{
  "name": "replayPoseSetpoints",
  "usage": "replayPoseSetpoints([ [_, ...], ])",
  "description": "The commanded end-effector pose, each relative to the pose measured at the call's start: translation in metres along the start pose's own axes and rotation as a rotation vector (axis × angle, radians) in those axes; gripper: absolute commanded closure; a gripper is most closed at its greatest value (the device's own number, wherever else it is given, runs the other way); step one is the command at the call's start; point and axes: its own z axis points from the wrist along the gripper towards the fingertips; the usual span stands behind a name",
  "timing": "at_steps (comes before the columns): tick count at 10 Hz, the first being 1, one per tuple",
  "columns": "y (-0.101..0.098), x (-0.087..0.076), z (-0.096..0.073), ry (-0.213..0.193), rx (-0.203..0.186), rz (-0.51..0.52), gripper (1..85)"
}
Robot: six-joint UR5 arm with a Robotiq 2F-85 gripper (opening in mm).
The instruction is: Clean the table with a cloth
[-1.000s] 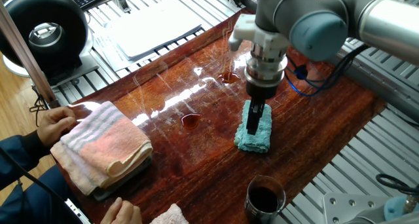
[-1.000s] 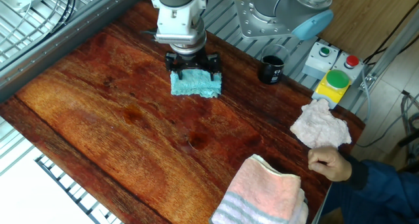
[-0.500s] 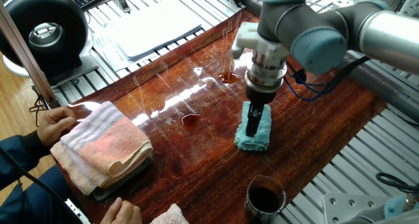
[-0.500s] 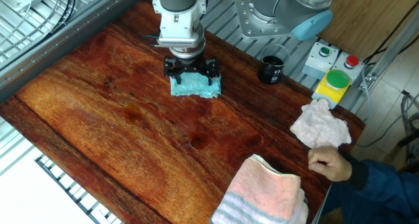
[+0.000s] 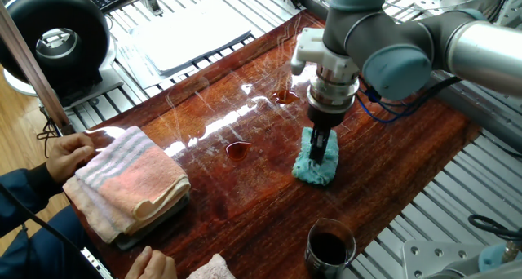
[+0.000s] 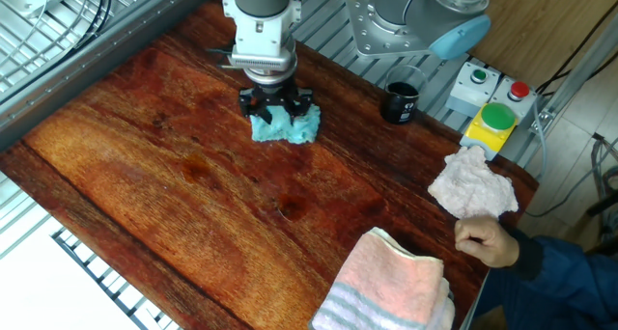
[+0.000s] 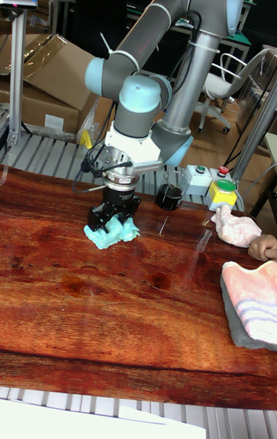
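Two black fingers [image 6: 259,104] of the gripper [image 6: 277,106] pinch the bunched teal cloth [image 6: 285,126], which lies on the table [image 6: 126,166] in the upper middle of the frame. The wrist stands vertical over it. A dark cup [image 6: 399,103] at upper right holds dark liquid.

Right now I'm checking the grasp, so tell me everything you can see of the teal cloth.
The cloth is small, teal-blue and fluffy, like microfibre. It lies bunched into a rumpled mound on the glossy reddish-brown table, near the arm's side. The gripper comes straight down onto it, its fingers pinching the cloth's upper folds while the lower part rests on the wood. Nothing else touches it.
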Motion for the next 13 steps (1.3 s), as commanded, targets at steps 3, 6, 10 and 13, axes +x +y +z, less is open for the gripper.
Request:
replayPoseSetpoints([
  [3, 0.011, -0.017, -0.023, 0.052, 0.048, 0.129, 84.7],
  [6, 0.007, -0.043, -0.053, 0.012, -0.075, 0.069, 84.7],
  [10, 0.001, -0.093, -0.084, 0.012, -0.127, 0.090, 84.7],
  [13, 0.040, -0.147, -0.076, -0.038, -0.225, 0.188, 84.7],
])
